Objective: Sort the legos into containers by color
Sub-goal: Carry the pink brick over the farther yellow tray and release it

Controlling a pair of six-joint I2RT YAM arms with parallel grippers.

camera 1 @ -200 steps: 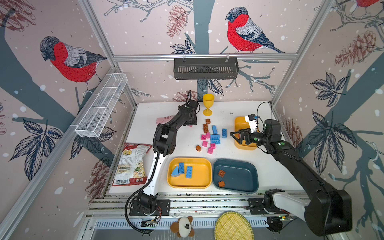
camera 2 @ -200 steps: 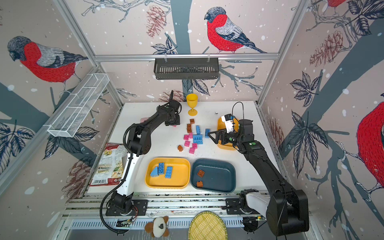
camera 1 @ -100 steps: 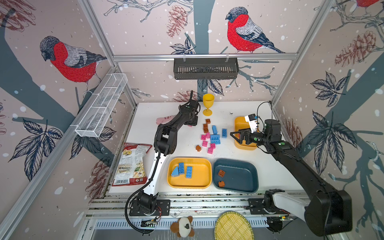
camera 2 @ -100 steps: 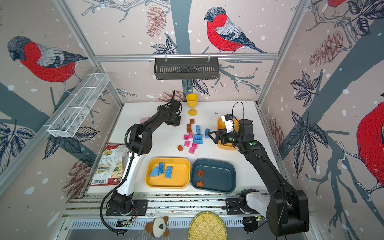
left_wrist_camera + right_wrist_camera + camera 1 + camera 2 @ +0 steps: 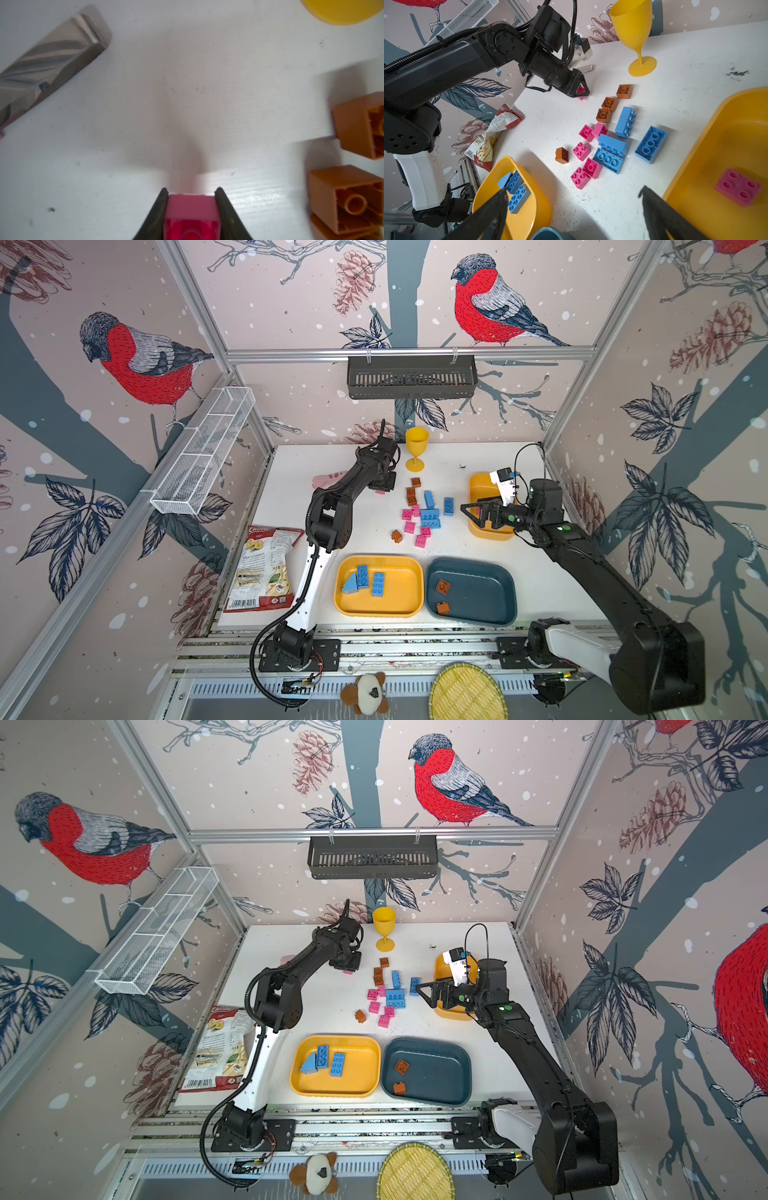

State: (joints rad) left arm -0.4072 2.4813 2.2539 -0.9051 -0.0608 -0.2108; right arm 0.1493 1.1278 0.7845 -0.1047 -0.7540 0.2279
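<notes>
My left gripper (image 5: 384,488) is at the back of the table, shut on a pink lego (image 5: 192,207) that sits low on the white tabletop. My right gripper (image 5: 467,512) hangs open and empty beside the smaller yellow tray (image 5: 478,485), which holds one pink lego (image 5: 738,187). Loose blue legos (image 5: 430,516), pink legos (image 5: 409,526) and brown legos (image 5: 411,491) lie between the arms. The larger yellow tray (image 5: 399,605) holds blue legos (image 5: 362,576). The dark teal tray (image 5: 482,597) holds two brown legos (image 5: 442,586).
A yellow goblet (image 5: 415,452) stands just behind the left gripper. A pink-handled tool (image 5: 328,480) with a metal blade (image 5: 47,68) lies at the back left. A chips bag (image 5: 266,568) lies at the left edge.
The left gripper's jaws have closed onto the pink lego. Both arms stay where they were.
</notes>
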